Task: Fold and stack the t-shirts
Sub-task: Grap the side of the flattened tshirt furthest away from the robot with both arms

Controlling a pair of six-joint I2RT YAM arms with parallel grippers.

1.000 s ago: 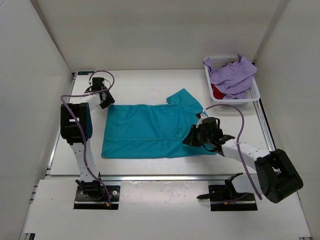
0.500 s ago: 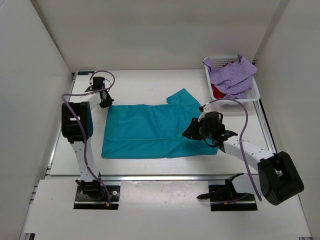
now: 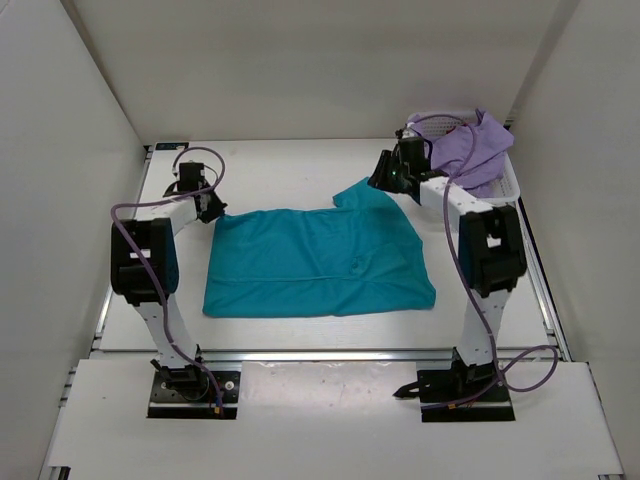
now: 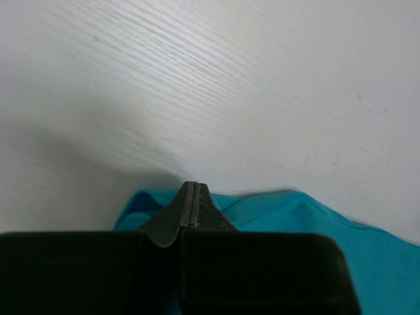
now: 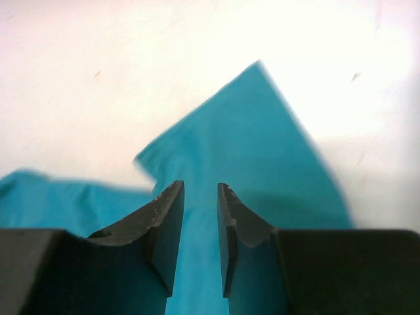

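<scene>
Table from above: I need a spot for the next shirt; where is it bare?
Bare: the far strip between back wall and teal t-shirt, from left end effector to right end effector. Crowded: the far right corner with the basket; right of the shirt the right arm stands.

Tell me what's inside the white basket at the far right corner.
A crumpled lavender t-shirt fills the basket, draping over its rim. Anything beneath it, and the basket's floor, is hidden by the cloth.
</scene>
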